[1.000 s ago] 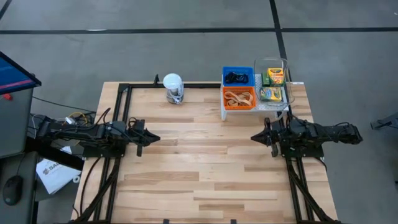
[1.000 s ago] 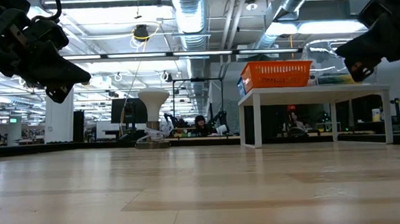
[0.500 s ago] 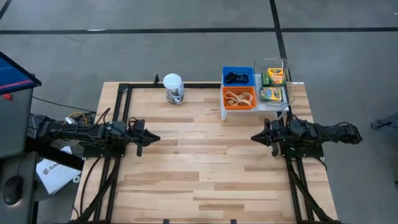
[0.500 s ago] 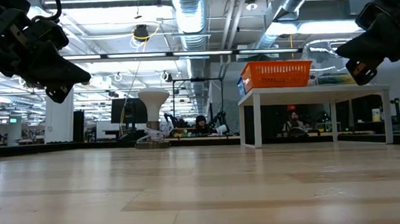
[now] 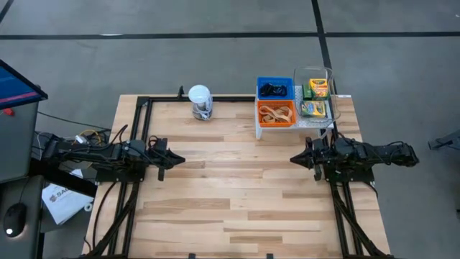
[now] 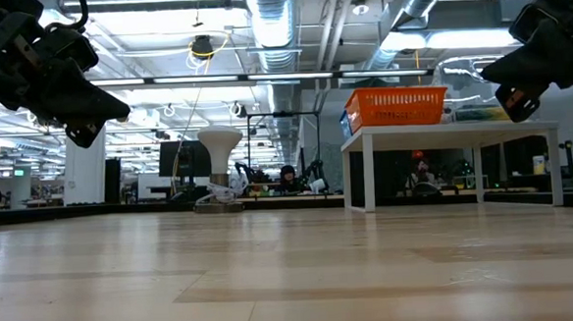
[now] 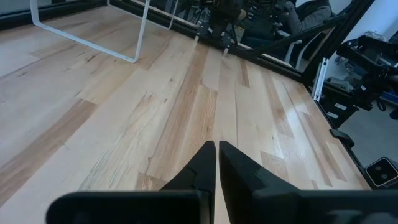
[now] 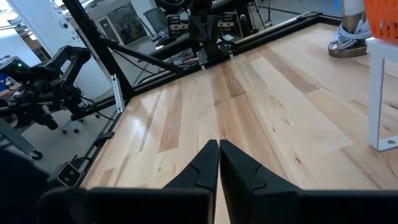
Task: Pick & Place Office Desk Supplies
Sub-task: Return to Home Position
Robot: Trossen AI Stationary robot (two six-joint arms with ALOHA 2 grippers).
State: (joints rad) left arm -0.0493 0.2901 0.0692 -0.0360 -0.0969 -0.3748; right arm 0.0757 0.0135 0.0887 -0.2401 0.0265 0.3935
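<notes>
The sorting looks finished, and the layout shows why: each kind of supply has its own container on the white perforated shelf at the table's far right corner. The 2 crayon boxes lie in the transparent bin. The tan rubber bands sit in the orange basket, and the black clips sit in the blue basket behind it. A small white-shaded lamp stands on the table to the left of the shelf, apart from it.

With nothing left loose on the wood, both arms sit in what reads as a rest pose. They are lifted off the surface and point toward each other across the middle.

The left gripper hangs over the table's left side. Its 2 fingers are pressed together with nothing between them. The right gripper hangs just in front of the shelf, likewise closed and empty, touching neither shelf nor baskets.
</notes>
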